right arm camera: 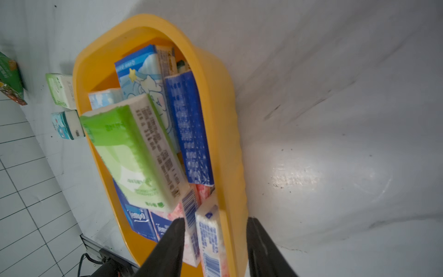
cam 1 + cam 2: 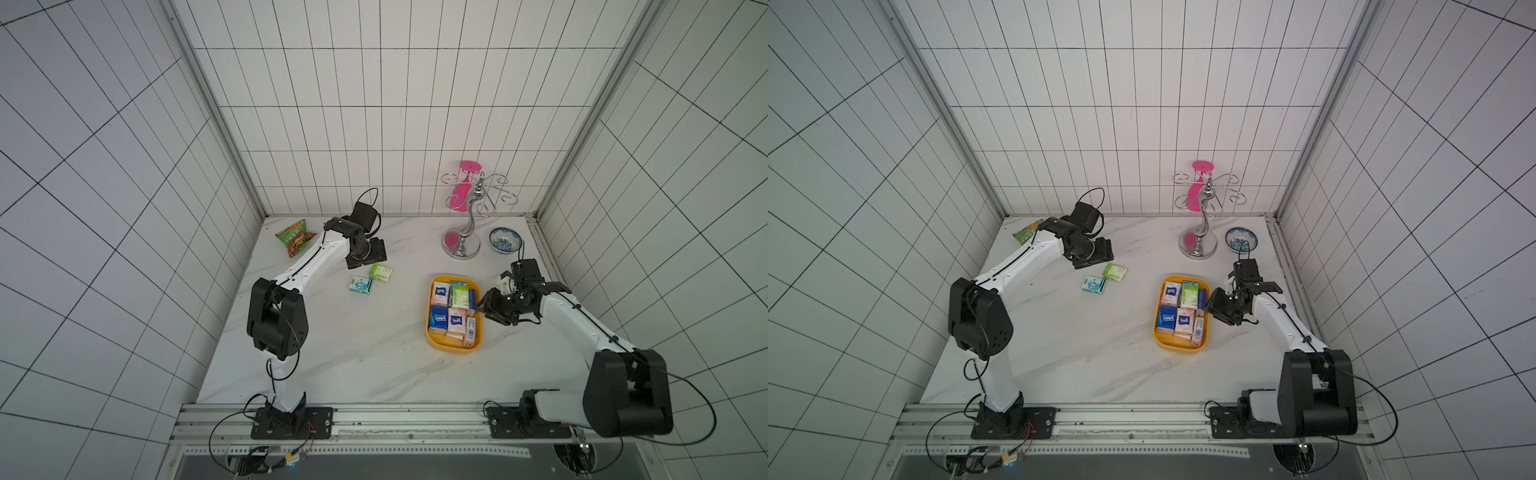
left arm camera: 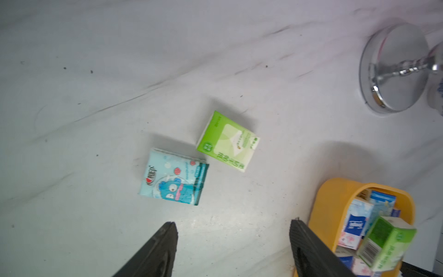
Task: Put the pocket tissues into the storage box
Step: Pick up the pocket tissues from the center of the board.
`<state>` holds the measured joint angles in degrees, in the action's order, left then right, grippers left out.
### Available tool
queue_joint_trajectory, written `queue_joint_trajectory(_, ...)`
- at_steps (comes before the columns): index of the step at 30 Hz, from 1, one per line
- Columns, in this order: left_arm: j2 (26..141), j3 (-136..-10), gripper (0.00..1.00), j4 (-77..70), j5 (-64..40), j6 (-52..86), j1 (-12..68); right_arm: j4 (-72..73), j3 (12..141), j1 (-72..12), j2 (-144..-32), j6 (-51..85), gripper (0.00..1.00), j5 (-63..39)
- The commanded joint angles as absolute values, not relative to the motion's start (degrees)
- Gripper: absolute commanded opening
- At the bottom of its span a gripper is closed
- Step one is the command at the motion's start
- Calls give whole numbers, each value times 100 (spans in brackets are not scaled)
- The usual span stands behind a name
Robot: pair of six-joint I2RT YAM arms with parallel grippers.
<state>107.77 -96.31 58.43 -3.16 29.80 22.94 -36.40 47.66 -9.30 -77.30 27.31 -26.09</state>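
The yellow storage box (image 2: 453, 348) (image 2: 1177, 348) sits right of centre and holds several pocket tissues in blue, pink-white and green. A light green packet (image 1: 124, 153) (image 3: 386, 242) lies tilted on top of them, blurred. My right gripper (image 1: 215, 219) (image 2: 481, 308) stands open astride the box's right wall (image 1: 223, 120), one finger inside next to a pink-white packet (image 1: 211, 239), one outside. Two packets lie loose on the table: a light green one (image 2: 380, 273) (image 3: 227, 141) and a teal-white one (image 2: 360, 285) (image 3: 173, 177). My left gripper (image 3: 233, 224) (image 2: 362, 261) hovers open beside them, empty.
A green-orange snack bag (image 2: 296, 237) lies at the back left. A chrome cup stand (image 2: 461, 245) with a pink piece (image 2: 463, 187) hanging on it and a blue-and-white bowl (image 2: 505, 240) stand at the back right. Tiled walls close in the table on three sides.
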Motion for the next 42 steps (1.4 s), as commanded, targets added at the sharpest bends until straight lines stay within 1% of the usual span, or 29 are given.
queue_joint_trajectory(1, 10437, -9339, 78, 5947, 53, 2366, 2119, -3695, 4709, -1008, -7914, 2579, 43, -2264)
queue_joint_trajectory(5, 10265, -8937, 78, 5861, 133, 2265, 1881, -3733, 4827, -1069, -8168, 2449, 35, -2215)
queue_joint_trajectory(9, 10182, -8604, 78, 5633, 35, 2290, 1650, -3769, 4920, -1142, -8297, 2408, 30, -2150)
queue_joint_trajectory(11, 10218, -8512, 78, 5579, 106, 2231, 1610, -3809, 4947, -1165, -8297, 2397, 28, -2118)
queue_joint_trajectory(13, 10288, -8417, 78, 5481, 183, 2157, 1608, -3873, 4986, -1173, -8279, 2374, 22, -2083)
queue_joint_trajectory(15, 10376, -8355, 78, 5391, 205, 2112, 1608, -3915, 5015, -1182, -8271, 2356, 21, -2079)
queue_joint_trajectory(19, 10591, -8332, 79, 5208, 126, 2058, 1608, -3994, 5126, -1182, -8305, 2325, 11, -2090)
queue_joint_trajectory(20, 10608, -8332, 79, 5164, 68, 2029, 1617, -4015, 5156, -1186, -8321, 2316, 11, -2086)
queue_joint_trajectory(21, 10622, -8317, 83, 5102, 20, 2011, 1625, -4040, 5183, -1190, -8337, 2307, 11, -2080)
queue_joint_trajectory(23, 10667, -8361, 84, 5110, 24, 2185, 1643, -4091, 5244, -1184, -8358, 2294, 11, -2074)
queue_joint_trajectory(27, 10736, -8478, 84, 5313, 236, 3488, 1722, -4155, 5308, -1193, -8393, 2263, 11, -2048)
queue_joint_trajectory(32, 10635, -8263, 84, 4786, 223, 5791, 1881, -4145, 5341, -1195, -8464, 2209, 11, -2085)
queue_joint_trajectory(36, 10666, -8267, 85, 4586, 331, 7216, 2003, -4146, 5357, -1195, -8456, 2194, 11, -2133)
queue_joint_trajectory(39, 10742, -8158, 85, 4544, 333, 8076, 2011, -4133, 5344, -1196, -8362, 2210, 11, -2120)
queue_joint_trajectory(42, 10914, -8112, 85, 4490, 202, 8559, 2041, -4091, 5317, -1196, -8282, 2241, 11, -2125)
